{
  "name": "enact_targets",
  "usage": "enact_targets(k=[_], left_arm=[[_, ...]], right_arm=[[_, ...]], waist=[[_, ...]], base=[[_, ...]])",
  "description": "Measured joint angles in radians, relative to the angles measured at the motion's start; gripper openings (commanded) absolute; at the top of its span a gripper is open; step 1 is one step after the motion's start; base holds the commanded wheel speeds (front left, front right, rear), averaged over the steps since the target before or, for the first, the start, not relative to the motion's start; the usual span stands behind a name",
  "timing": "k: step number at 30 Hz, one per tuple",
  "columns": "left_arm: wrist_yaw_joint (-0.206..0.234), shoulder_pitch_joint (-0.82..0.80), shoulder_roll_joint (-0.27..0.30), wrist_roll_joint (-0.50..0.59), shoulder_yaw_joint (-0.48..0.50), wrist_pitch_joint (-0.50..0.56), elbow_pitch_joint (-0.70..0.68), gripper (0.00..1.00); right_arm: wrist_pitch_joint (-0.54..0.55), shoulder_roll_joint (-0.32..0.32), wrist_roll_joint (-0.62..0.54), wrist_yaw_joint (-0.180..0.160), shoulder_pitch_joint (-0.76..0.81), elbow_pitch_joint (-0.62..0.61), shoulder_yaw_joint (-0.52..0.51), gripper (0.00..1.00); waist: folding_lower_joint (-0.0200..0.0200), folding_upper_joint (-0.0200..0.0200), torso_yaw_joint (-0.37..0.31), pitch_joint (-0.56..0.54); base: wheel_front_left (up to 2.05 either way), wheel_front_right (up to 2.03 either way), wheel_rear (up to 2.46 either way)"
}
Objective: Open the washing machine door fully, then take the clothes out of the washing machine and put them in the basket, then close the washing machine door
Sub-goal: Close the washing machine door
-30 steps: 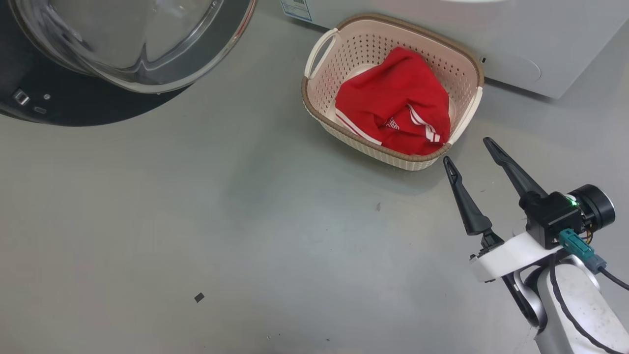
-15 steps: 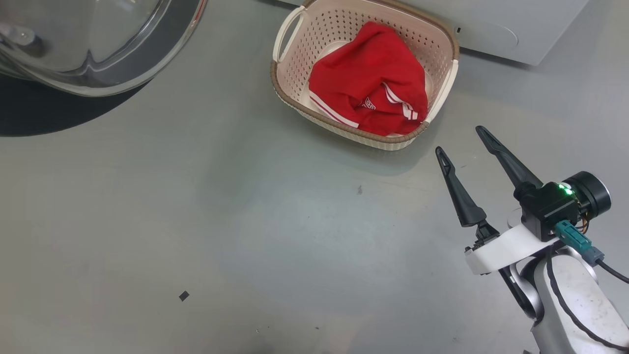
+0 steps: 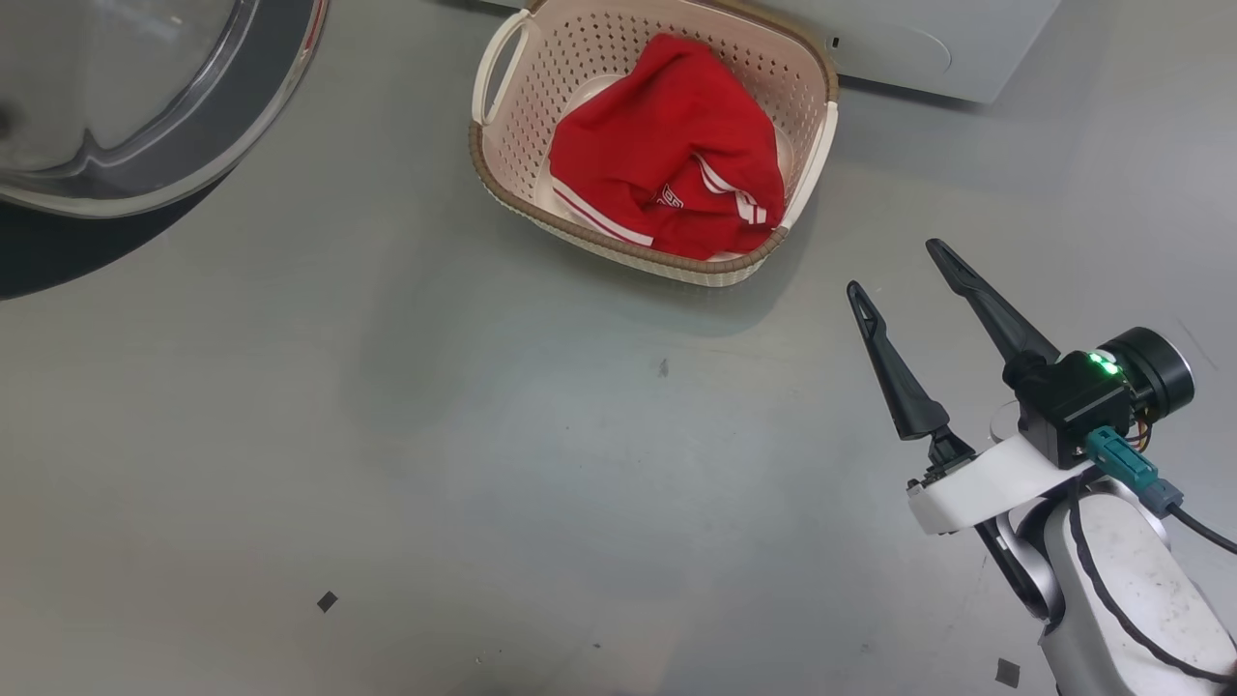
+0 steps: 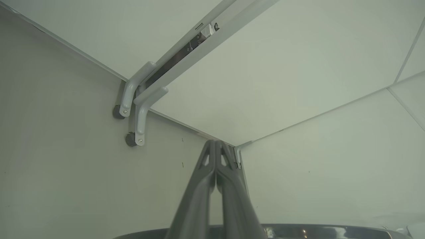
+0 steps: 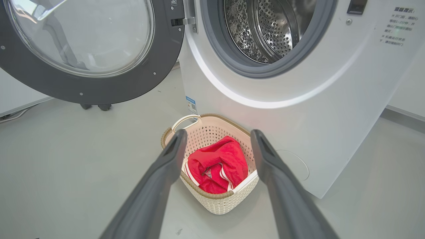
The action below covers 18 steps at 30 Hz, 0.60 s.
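bare grey floor [image 3: 435, 454] lay open between the washing machine door [image 5: 86, 46], standing open at the left, and the washing machine [image 5: 298, 109] front. the basket [image 3: 527, 106] sat against that front, the clothes [image 3: 667, 164] heaped inside. the right tool [image 3: 893, 266], spread wide and empty, hovered near the basket's right corner, not touching. the left tool [image 4: 215, 146], pressed shut on nothing, faced pale panels.

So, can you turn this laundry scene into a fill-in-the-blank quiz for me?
The clothes in the basket are ____ with white stripes.
The door of the washing machine stands ____.
The left gripper is ____.
The right gripper is open and holds ____.
Missing words: red; open; shut; nothing.
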Motion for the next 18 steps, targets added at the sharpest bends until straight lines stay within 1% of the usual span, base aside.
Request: enact_targets(k=[7, 18], left_arm=[[0.001, -0.045, 0.006, -0.022, 0.022, 0.064, 0.083, 0.0], [0.002, -0.094, 0.014, -0.028, -0.03, 0.16, 0.149, 0.0]], right_arm=[[-0.001, -0.002, 0.001, 0.0, 0.0, -0.001, -0.001, 1.0], [-0.001, -0.007, 0.001, 0.0, -0.001, -0.003, -0.001, 1.0]], waist=[[0.0, 0.0, -0.018, 0.005], [0.0, 0.0, -0.024, 0.012]], base=[[0.0, 0.0, 0.0], [0.0, 0.0, 0.0]])
